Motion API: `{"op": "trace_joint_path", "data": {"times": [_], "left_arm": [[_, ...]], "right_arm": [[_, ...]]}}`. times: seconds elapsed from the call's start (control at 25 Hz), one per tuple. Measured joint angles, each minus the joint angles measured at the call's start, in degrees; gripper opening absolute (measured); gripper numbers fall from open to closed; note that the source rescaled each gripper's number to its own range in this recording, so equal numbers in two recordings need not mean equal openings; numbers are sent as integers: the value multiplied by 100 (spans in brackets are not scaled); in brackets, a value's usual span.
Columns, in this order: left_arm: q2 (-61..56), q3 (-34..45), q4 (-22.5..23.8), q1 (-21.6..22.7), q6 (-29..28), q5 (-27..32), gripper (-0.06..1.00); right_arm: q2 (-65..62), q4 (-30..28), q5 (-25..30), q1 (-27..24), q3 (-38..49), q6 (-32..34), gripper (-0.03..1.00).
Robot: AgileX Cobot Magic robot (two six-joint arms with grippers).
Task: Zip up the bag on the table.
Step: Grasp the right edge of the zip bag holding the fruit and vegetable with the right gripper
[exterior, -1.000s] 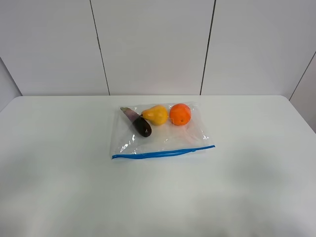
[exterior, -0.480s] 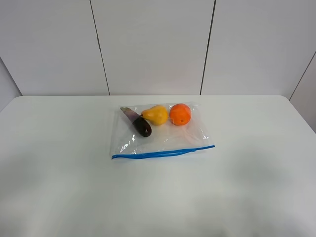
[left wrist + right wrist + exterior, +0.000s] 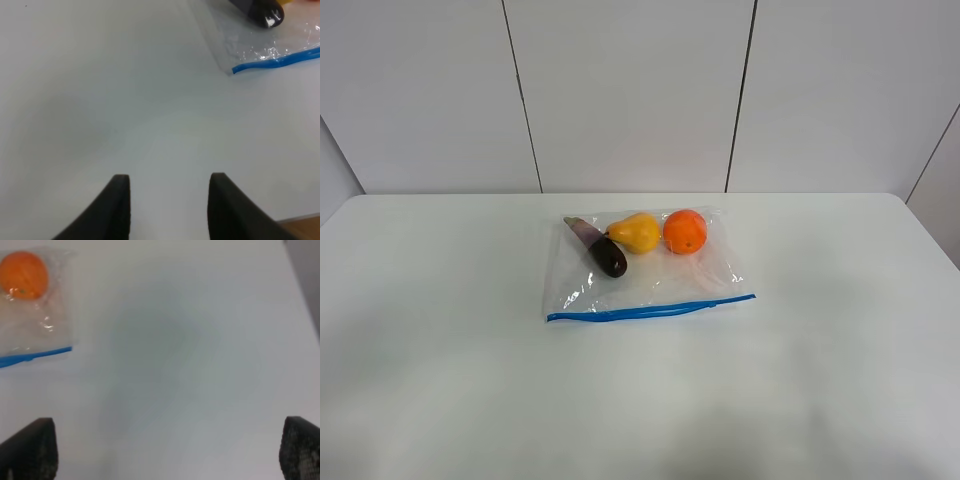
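The clear bag [image 3: 655, 282] lies flat on the white table [image 3: 440, 330], its blue zipper strip [image 3: 650, 309] along the near edge. Inside are an orange [image 3: 685, 231], a yellow pear [image 3: 636, 233] and a dark eggplant [image 3: 602, 249]. Neither gripper shows in the exterior high view. My left gripper [image 3: 169, 187] is open and empty over bare table, apart from the bag's blue corner [image 3: 240, 67]. My right gripper [image 3: 167, 452] is wide open and empty, apart from the bag's other corner [image 3: 62, 350] and the orange [image 3: 23, 268].
Grey wall panels [image 3: 630, 90] stand behind the table's far edge. The table's edge shows in the left wrist view [image 3: 300, 220]. Nothing else lies on the table.
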Motion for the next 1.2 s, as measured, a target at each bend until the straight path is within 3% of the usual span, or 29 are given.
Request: {"op": "trace_joint_path", "data": {"times": [0.48,0.8,1.0,1.2], "left_arm": [[0,0,0,0,0,0,42],[0,0,0,0,0,0,42],[0,0,0,0,0,0,42],[0,0,0,0,0,0,42]], "right_arm": [[4364,2331,-198,0,-1594,-1554,100],[6829,3022,41,0,-2679,-1947,100],[7878,3363,194,0,-2848,-2315,100],[8601,4060,291,24,-2855,-2894,100]]}}
